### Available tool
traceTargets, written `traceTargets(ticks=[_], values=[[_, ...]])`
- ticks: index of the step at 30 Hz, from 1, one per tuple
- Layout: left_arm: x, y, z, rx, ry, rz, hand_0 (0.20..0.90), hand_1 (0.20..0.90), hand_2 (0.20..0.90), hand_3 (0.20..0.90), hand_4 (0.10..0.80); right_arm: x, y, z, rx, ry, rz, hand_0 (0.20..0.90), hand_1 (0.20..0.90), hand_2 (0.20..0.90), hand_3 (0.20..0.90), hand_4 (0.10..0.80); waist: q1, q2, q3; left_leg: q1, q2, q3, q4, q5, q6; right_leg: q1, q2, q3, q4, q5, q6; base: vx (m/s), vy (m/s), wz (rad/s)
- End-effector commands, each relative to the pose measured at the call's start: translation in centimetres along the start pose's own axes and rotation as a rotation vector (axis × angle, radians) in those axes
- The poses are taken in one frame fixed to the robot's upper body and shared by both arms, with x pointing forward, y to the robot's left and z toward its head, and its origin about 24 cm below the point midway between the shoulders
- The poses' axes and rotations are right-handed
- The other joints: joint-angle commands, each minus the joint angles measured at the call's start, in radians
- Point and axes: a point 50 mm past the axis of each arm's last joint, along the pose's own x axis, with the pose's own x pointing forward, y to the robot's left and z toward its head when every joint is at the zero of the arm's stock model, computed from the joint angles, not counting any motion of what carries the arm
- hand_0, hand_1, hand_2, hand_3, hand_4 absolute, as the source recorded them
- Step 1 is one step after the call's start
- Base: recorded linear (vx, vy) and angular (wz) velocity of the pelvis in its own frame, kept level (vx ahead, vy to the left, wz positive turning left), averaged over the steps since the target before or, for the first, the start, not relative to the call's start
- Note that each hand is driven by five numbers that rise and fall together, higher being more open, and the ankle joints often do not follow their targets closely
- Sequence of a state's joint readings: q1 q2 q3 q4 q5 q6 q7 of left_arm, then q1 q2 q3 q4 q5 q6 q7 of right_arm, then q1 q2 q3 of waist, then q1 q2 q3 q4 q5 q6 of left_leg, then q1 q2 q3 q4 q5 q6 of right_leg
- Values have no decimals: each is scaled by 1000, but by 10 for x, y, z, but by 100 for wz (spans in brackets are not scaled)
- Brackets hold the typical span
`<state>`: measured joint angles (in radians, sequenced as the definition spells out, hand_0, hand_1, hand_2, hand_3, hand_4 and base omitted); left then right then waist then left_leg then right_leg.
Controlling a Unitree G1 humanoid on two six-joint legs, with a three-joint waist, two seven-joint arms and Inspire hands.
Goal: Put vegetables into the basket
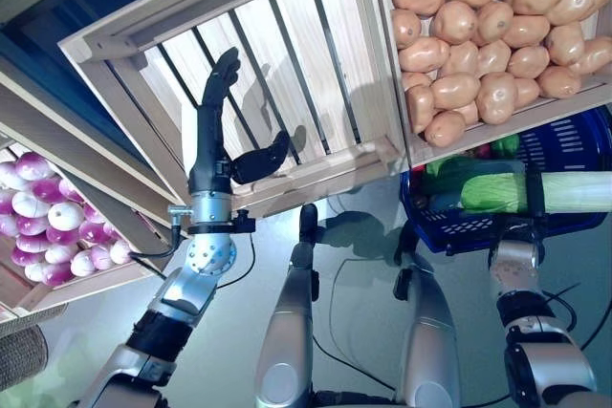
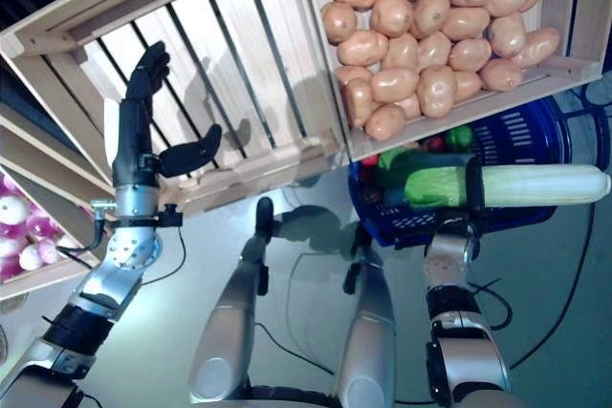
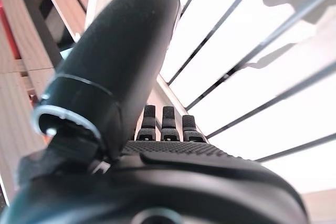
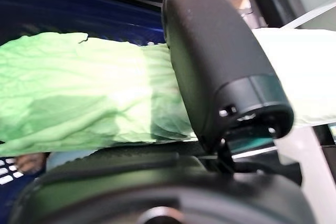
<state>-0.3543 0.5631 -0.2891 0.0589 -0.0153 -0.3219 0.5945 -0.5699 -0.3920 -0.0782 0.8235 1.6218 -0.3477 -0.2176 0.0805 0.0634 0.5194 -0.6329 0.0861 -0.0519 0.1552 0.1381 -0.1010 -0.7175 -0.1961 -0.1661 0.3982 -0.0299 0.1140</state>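
Observation:
My right hand is shut on a long cabbage, green at one end and pale white at the other, and holds it level just above the blue plastic basket on the floor. In the right wrist view my thumb is curled over the cabbage where the green meets the white. Green vegetables and something red lie in the basket. My left hand is open and empty, its fingers straight, raised over the slatted bottom of a wooden crate.
The wooden stand's tilted crates run across the back. A full crate overhangs the basket's far rim. Another crate sits low at the far left. Grey floor lies in front of the stand.

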Motion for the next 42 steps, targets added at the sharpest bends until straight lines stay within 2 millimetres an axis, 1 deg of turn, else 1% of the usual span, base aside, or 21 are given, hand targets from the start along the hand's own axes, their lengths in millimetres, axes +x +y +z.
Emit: traceTargets(ticks=[1,4,8,9,10,11,13,15,17,18,21,25,29,30,34,35,36,38,40,41,42], values=[[28,17,45,-116,-267,122,900,900,900,900,800,8,25,34,9,-52,85,300,300,300,300,400,14,-28,1,-106,-94,17,114,-40,46,42,78,-43,-97,75,-63,-35,-89,1],[31,12,42,-147,-240,91,900,900,900,900,800,12,28,31,12,-5,55,300,300,300,300,400,20,-29,1,-129,-99,10,121,-38,47,19,78,-45,-93,80,-64,-23,-86,4],[30,7,43,-113,-262,62,900,900,900,900,800,14,31,28,41,10,13,300,300,300,300,400,27,-29,1,-152,-100,5,103,-25,49,-9,86,-41,-98,88,-66,-21,-74,4],[30,7,42,-108,-262,59,900,900,900,900,800,15,31,27,46,19,11,491,491,491,491,527,29,-28,1,-156,-101,4,99,-23,50,-13,86,-42,-100,90,-66,-17,-59,3],[30,6,41,-76,-266,63,900,900,900,900,800,15,34,26,38,21,4,900,900,900,900,800,30,-26,1,-160,-101,5,94,-21,50,-21,88,-42,-103,93,-65,-22,-42,4],[30,5,41,-41,-281,60,900,900,900,900,800,15,38,25,42,22,-9,900,900,900,900,800,30,-24,1,-163,-102,4,89,-18,51,-26,90,-38,-103,95,-64,-22,-18,4],[32,5,41,-39,-281,60,900,900,900,900,800,16,41,25,47,32,-51,900,900,900,900,800,30,-22,1,-168,-104,3,85,-13,50,-35,93,-34,-102,97,-64,0,0,0],[33,5,41,-49,-282,65,900,900,900,900,800,17,36,27,56,42,-96,900,900,900,900,800,30,-18,1,-169,-105,0,81,-11,48,-35,95,-33,-105,98,-64,0,0,0],[32,3,40,-71,-271,60,900,900,900,900,800,19,27,28,100,53,-129,900,900,900,900,800,32,-12,1,-167,-105,-2,70,-8,48,-31,96,-38,-113,98,-64,0,0,0],[32,3,40,-77,-269,58,900,900,900,900,800,19,26,28,122,55,-129,900,900,900,900,800,32,-12,1,-166,-104,-1,67,-7,48,-30,96,-39,-116,99,-64,0,0,0],[31,3,40,-156,-250,47,900,900,900,900,800,18,27,26,214,57,-145,900,900,900,900,800,32,-13,1,-155,-109,-3,58,-6,49,-21,100,-44,-124,103,-65,0,0,0],[28,1,41,-238,-245,25,900,900,900,900,800,16,29,22,241,59,-156,900,900,900,900,800,28,-10,1,-141,-112,-3,58,-11,51,-11,104,-44,-124,102,-67,-23,20,0],[27,0,42,-312,-235,-17,900,900,900,900,800,16,27,21,269,42,-156,900,900,900,900,800,27,-8,1,-91,-115,-1,54,-23,52,41,112,-50,-129,92,-74,-44,42,0],[27,0,43,-333,-236,-54,900,900,900,900,800,16,25,23,296,26,-161,900,900,900,900,800,28,-9,1,-66,-115,-1,47,-25,51,70,113,-53,-138,89,-76,-49,54,0],[28,1,39,-506,-162,-167,900,900,900,900,800,14,19,21,316,3,-164,900,900,900,900,800,25,-12,1,47,-101,19,-3,-23,48,193,112,-65,-178,84,-76,-36,89,-2],[27,0,36,-564,-127,-192,900,900,900,900,800,13,15,21,300,-5,-164,900,900,900,900,800,24,-13,-7,78,-95,25,-17,-23,47,224,110,-68,-190,83,-74,-7,90,-6],[25,-1,33,-581,-107,-208,900,900,900,900,800,12,12,21,282,-12,-166,900,900,900,900,800,24,-14,-16,92,-93,27,-24,-23,47,238,109,-69,-197,82,-73,27,95,-9],[18,-6,25,-641,-24,-276,900,900,900,900,800,8,0,19,168,-36,-172,900,900,900,900,800,23,-13,-57,144,-86,32,-54,-18,49,292,106,-69,-228,88,-70,68,111,-9],[7,-12,15,-668,66,-342,900,900,900,900,800,1,-6,17,43,-72,-145,900,900,900,900,800,19,-13,-100,200,-79,36,-79,-21,51,345,101,-63,-253,87,-62,129,133,-6],[-2,-14,9,-694,116,-386,900,900,900,900,800,-6,-12,15,-48,-93,-129,900,900,900,900,800,16,-13,-125,236,-73,41,-100,-23,52,380,95,-62,-275,88,-58,152,129,-6],[-9,-16,6,-683,144,-412,900,900,900,900,800,-11,-18,14,-98,-102,-121,900,900,900,900,800,14,-14,-141,257,-70,43,-115,-21,51,401,93,-60,-292,93,-55,167,139,-7]])
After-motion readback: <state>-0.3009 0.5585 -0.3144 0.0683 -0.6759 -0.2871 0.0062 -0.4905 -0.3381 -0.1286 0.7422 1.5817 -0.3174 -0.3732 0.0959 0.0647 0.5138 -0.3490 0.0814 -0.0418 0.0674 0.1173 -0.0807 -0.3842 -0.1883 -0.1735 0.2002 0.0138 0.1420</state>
